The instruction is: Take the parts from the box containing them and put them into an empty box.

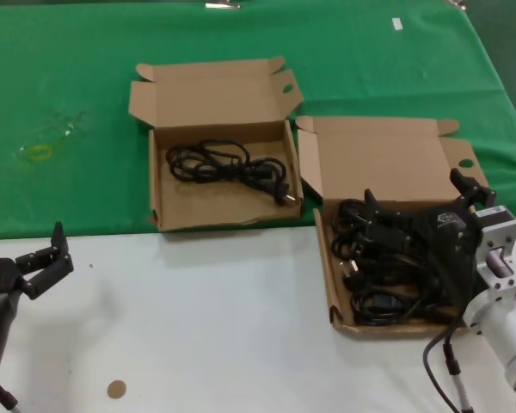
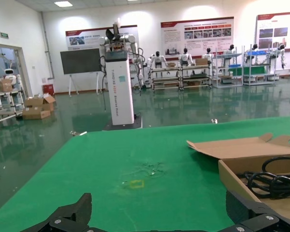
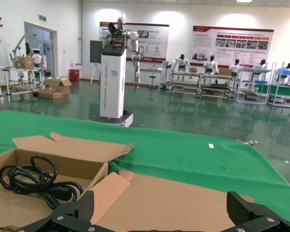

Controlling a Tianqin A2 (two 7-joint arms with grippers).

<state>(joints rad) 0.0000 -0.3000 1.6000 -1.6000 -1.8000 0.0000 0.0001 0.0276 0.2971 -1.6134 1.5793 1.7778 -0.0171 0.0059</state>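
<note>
White table (image 1: 241,327) up front, green cloth (image 1: 69,103) behind. Right gripper (image 1: 396,225) spread wide over cords (image 1: 370,284) in right box (image 1: 335,318). Left gripper (image 1: 47,258) waiting, released.

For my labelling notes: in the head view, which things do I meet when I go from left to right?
Left gripper → yellowish mark on the green cloth → box holding one cord → that coiled power cord → box full of cords → right gripper.
</note>
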